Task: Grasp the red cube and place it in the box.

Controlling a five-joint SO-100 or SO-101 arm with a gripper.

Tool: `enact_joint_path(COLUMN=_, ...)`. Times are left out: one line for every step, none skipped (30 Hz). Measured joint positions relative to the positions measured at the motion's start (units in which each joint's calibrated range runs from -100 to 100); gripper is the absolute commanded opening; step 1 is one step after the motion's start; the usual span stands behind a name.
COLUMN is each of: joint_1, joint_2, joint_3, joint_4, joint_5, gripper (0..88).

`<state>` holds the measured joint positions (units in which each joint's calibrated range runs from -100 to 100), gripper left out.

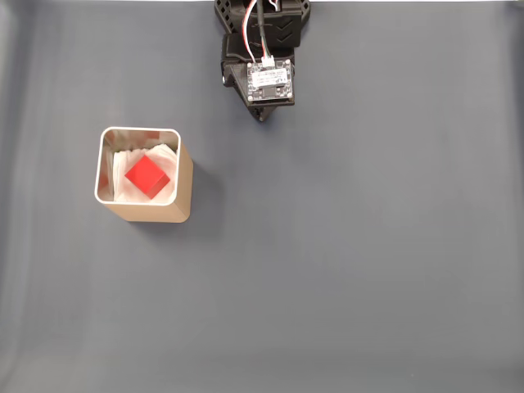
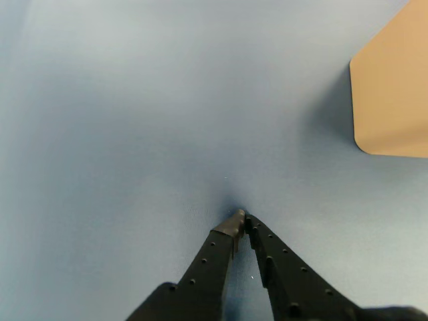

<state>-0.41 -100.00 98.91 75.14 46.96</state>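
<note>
- The table is a big, flat, dark grey sheet under everything.
- The arm sits at the top edge of the fixed view, folded back near its base.
- The box stands well apart from the gripper, down and to the left of it in the fixed view. In the wrist view its tan side shows up and to the right of the gripper.
- The gripper points down at bare table. Its two black fingers meet at the tips, and it holds nothing.
- The cube lies inside the box on the white lining, turned a little on its corner.
- I think the job looks done. The cube is already in the box, so there is nothing left to reach for.
</note>
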Motion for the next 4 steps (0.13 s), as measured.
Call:
enact_joint_path(joint_1=0.0, joint_2=0.0, joint_3=0.0, joint_4=0.0, joint_5=0.0, gripper=0.8)
enact_joint_path(joint_1=0.0, joint_2=0.0, joint_3=0.0, joint_4=0.0, joint_5=0.0, gripper=0.8)
enact_joint_path(joint_1=0.0, joint_2=0.0, joint_3=0.0, joint_4=0.0, joint_5=0.0, gripper=0.8)
enact_joint_path(joint_1=0.0, joint_2=0.0, joint_3=0.0, joint_4=0.0, joint_5=0.0, gripper=0.8)
